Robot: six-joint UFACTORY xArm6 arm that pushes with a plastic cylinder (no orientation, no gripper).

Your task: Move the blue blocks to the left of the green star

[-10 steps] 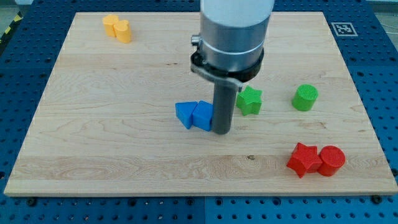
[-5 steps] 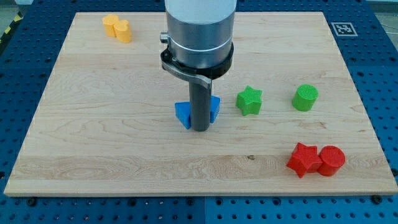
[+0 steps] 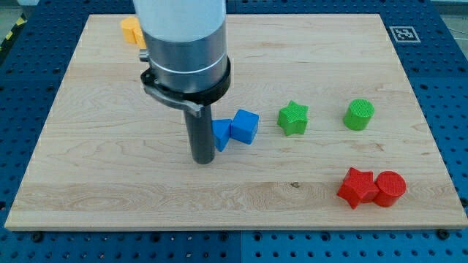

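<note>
Blue cube shifted slightly, blue triangle unmoved; my tip (image 3: 202, 159) has slid to their left, touching nothing.

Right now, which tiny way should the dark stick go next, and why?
Probably lift away or hold. My tip sits at the view's left of the two blue blocks: a blue cube and a partly hidden blue block. Both already lie to the view's left of the green star block, so another push seems needless.
</note>
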